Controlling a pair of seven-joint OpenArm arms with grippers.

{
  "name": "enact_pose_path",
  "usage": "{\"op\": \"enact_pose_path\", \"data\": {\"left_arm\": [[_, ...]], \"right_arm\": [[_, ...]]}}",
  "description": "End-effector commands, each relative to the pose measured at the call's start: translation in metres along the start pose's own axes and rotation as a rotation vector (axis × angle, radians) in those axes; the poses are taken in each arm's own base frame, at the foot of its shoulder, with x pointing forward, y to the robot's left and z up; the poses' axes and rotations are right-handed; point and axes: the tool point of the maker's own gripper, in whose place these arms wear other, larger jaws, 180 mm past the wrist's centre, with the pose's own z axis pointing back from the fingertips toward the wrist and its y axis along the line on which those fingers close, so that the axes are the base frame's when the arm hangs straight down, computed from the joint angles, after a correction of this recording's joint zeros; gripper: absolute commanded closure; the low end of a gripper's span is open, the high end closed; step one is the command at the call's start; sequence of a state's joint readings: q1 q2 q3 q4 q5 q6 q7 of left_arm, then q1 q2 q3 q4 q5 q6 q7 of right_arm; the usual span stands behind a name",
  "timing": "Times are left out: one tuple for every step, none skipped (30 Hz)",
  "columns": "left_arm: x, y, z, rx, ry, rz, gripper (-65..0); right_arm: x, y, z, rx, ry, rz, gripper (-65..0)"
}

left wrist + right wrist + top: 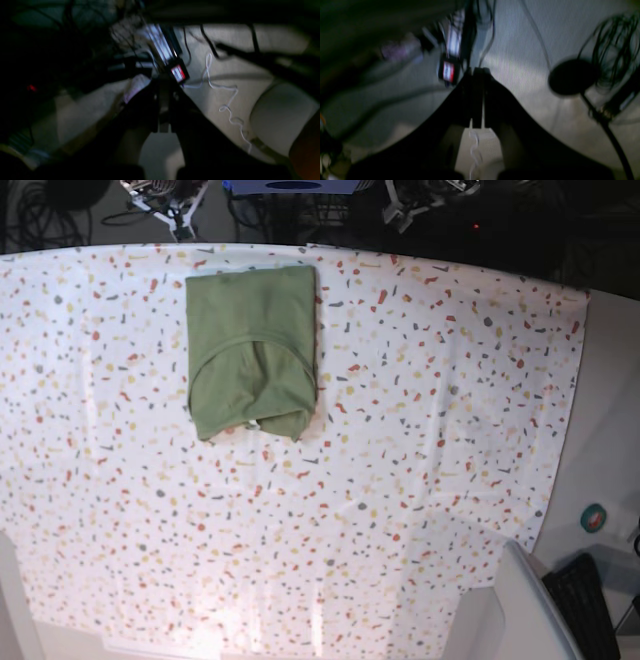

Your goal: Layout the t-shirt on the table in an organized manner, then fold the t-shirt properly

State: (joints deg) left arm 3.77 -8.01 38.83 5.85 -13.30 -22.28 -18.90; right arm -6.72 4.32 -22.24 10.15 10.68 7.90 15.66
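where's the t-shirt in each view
base: the t-shirt lies folded on the table, upper left, near the far edge.
left wrist: not in it.
right wrist: not in it.
shared landmark: none with base; both wrist views show a small red-and-white device and a curly white cable.

The right wrist view is dim and blurred: the right gripper (477, 100) shows as two dark fingers (495, 105) pressed together, nothing visible between them, pointing out over a pale grey floor (520, 57). Just left of the tips lies a small dark device with a red-and-white face (448, 71), and a white coiled cord (474, 147) runs below. To the right stand a dark round shape (570, 77) on a stem and a bundle of black cables (612, 47).
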Motion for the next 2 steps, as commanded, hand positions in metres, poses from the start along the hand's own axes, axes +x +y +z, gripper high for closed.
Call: {"op": "enact_pose_path", "data": {"left_arm": [[-0.0051, -0.0005, 0.0020, -0.004, 0.004, -0.003, 0.0], [-0.0051, -0.0005, 0.0020, -0.004, 0.004, -0.003, 0.0]], "right_arm": [[-0.0081, -0.0024, 0.0018, -0.008, 0.009, -0.004, 0.0], [-0.0081, -0.0024, 0.0018, -0.008, 0.009, -0.004, 0.0]]}}
